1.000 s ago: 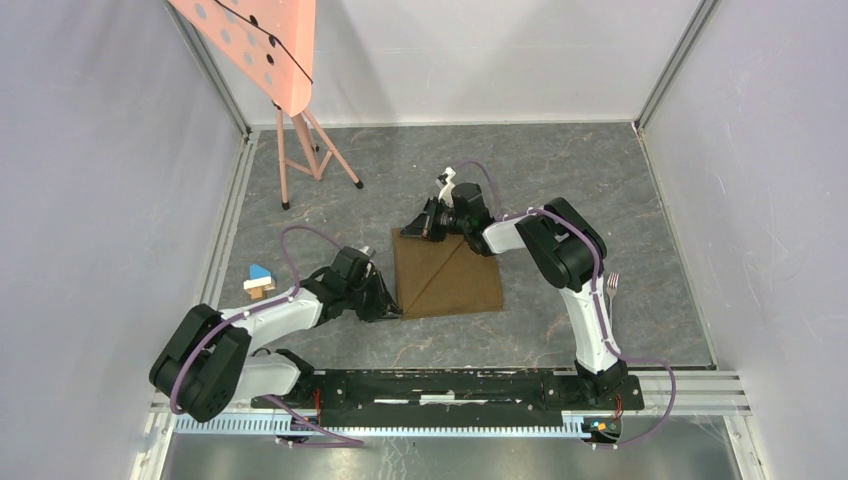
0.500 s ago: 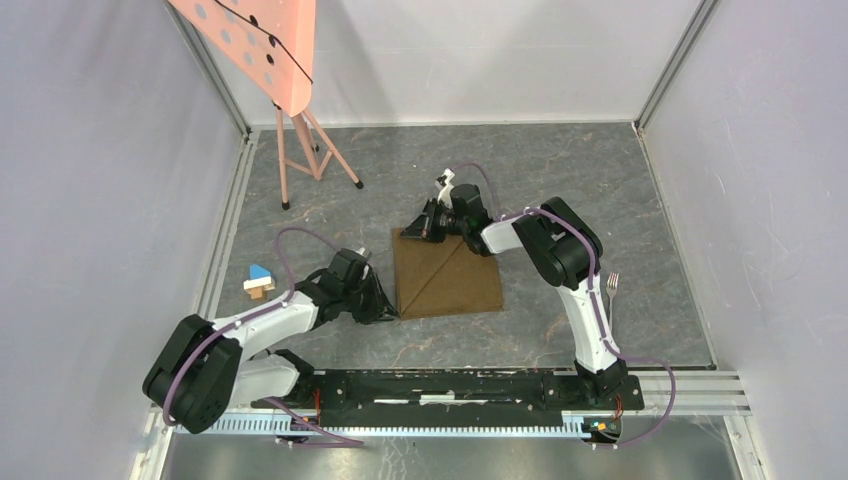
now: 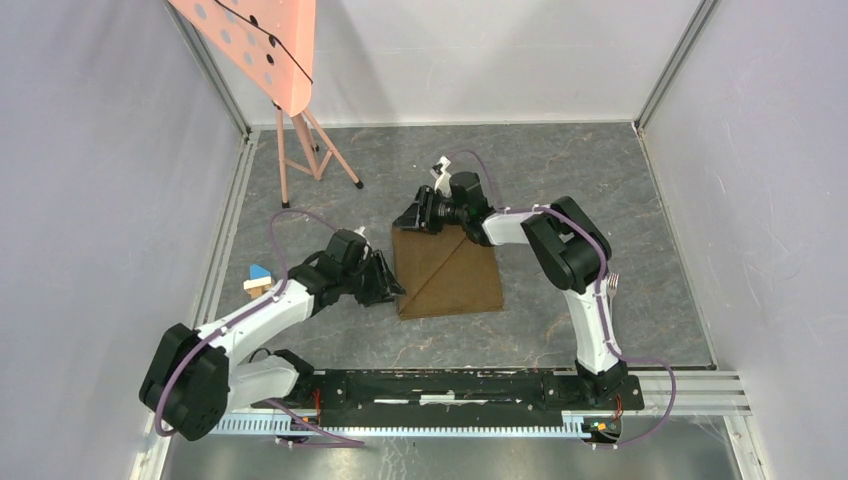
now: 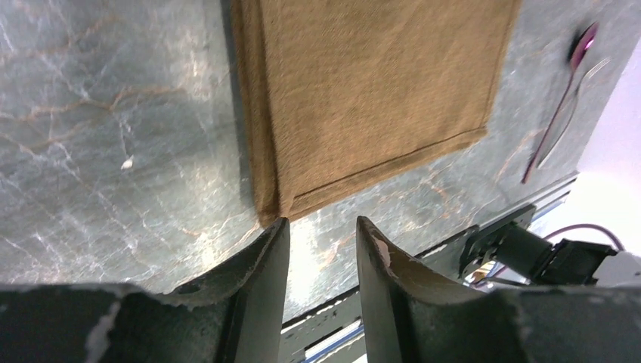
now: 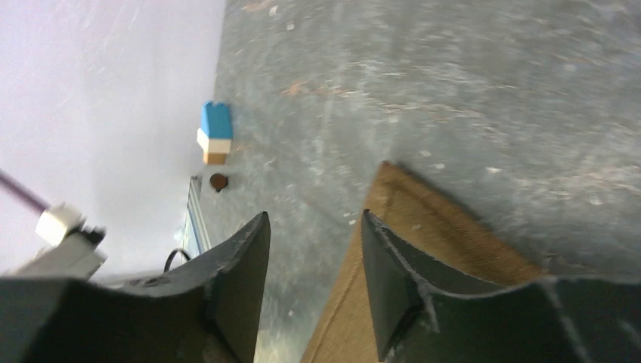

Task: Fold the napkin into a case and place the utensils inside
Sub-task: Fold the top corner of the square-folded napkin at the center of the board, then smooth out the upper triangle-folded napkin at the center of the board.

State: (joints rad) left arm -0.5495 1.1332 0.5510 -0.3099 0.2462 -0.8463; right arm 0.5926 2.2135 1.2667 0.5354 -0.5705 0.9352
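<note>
While my jaws are standing apart on both sides with nothing between them, I am judging the step in hand to be the next fold of the napkin (image 3: pixel 450 272).

- Left gripper (image 4: pixel 321 227): hovering just off the napkin's near-left corner, and the fingers are touching no cloth.
- Napkin: lying flat at mid-table, already doubled, with a diagonal crease showing. It is not yet a narrow case.
- Utensils (image 4: pixel 580 47): lying toward the table's right edge, beside my right arm and well apart from the cloth.
- Right gripper (image 5: pixel 314 219): hanging over the napkin's far-left corner, with the cloth edge showing past one finger.

To do this well, I am planning to pinch both left corners through all layers, lift together and carry them across evenly, since thin cloth is likely to slip or skew.

On room, the block (image 3: pixel 260 280) is sitting near the left edge behind my left arm. The pink stand (image 3: pixel 300 150) is occupying the far-left corner. The far-right part of the table (image 3: pixel 560 170) is looking bare.
</note>
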